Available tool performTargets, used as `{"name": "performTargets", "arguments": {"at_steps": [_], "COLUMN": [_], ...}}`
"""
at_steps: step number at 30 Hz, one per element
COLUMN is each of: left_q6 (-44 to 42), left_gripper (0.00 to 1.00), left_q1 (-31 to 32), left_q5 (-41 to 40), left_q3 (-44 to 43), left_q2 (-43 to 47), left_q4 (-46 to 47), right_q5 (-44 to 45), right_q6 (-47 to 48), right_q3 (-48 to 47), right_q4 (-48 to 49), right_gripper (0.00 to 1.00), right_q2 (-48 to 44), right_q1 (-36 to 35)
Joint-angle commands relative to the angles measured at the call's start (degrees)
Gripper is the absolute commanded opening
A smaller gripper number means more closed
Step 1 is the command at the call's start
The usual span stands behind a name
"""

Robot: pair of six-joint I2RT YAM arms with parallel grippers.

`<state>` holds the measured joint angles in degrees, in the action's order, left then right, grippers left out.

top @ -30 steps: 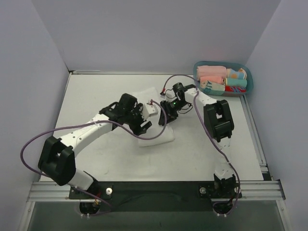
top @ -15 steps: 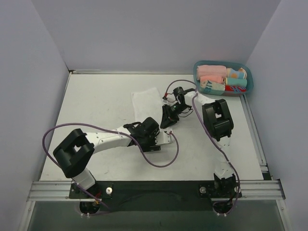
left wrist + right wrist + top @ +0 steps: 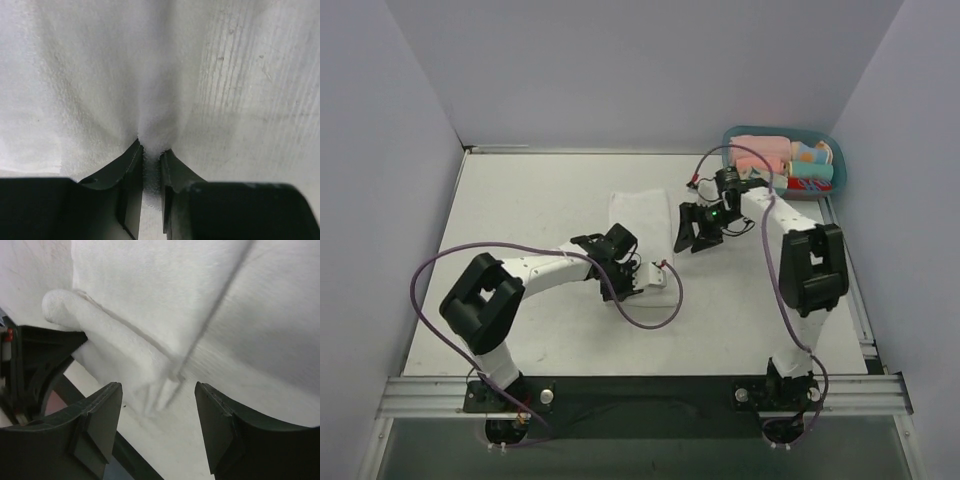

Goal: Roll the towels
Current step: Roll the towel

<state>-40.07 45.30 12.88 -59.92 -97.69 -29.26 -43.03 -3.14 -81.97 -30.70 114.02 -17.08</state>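
Left fingers are seen from above at the near end of the towel, laid flat on the desk; right fingers hang beside its right edge. In the left wrist view, a towel ridge is pinched. In the right wrist view, the fingers are parted and empty, with one corner curled. Rolling is judged barely begun.

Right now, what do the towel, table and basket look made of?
Towel: soft white cloth, terry-like, matte. It has a fuzzy nap and puckers into a fold where it is pinched.
Table: smooth matte white sheet, maybe laminate or painted board. The look leaves it open.
Basket: probably moulded plastic. The sign is its even teal colour and smooth rounded rim.
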Motion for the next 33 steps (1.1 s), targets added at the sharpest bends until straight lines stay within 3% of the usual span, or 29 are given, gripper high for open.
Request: {"name": "performTargets", "arguments": {"at_steps": [1, 5, 10, 15, 18, 24, 28, 33], "left_q6": [-5.61, -7.65, -8.09, -9.49, -10.55, -11.25, -11.52, -11.52], "left_gripper": [0.17, 0.14, 0.14, 0.16, 0.17, 0.19, 0.2, 0.22], "left_q1": [-4.07, -8.28, -11.81, -13.65, -14.36, -15.59, -16.03, -16.29], "left_q5": [13.38, 18.39, 25.43, 25.79, 25.7, 25.79, 26.4, 26.67], "left_q3": [-4.23, -10.46, -19.43, -25.15, -28.31, -33.06, -34.56, -34.83], "left_q2": [-3.38, -8.38, -16.82, -24.72, -28.24, -32.2, -33.7, -34.5], "left_q4": [-16.43, -26.88, -34.89, -40.43, -43.25, -46.15, -47.38, -47.74], "right_q5": [2.95, 2.42, 3.21, 7.42, 10.58, 17.18, 22.71, 26.5], "right_q6": [10.06, 18.4, 22.38, 24.67, 27.83, 38.36, 45.66, 47.17], "right_q3": [1.72, 7.07, 15.69, 27.29, 30.12, 34.42, 37.85, 36.28], "right_q4": [-1.47, -1.21, 1.68, 12.14, 14.52, 18.39, 26.28, 34.03], "right_gripper": [0.63, 0.64, 0.62, 0.61, 0.59, 0.59, 0.64, 0.67], "right_q2": [-12.31, -20.4, -32.87, -45.96, -48.97, -49.33, -45.04, -36.61], "right_q1": [4.33, 4.43, 1.27, -6.63, -13.12, -23.42, -32.29, -34.16]}}
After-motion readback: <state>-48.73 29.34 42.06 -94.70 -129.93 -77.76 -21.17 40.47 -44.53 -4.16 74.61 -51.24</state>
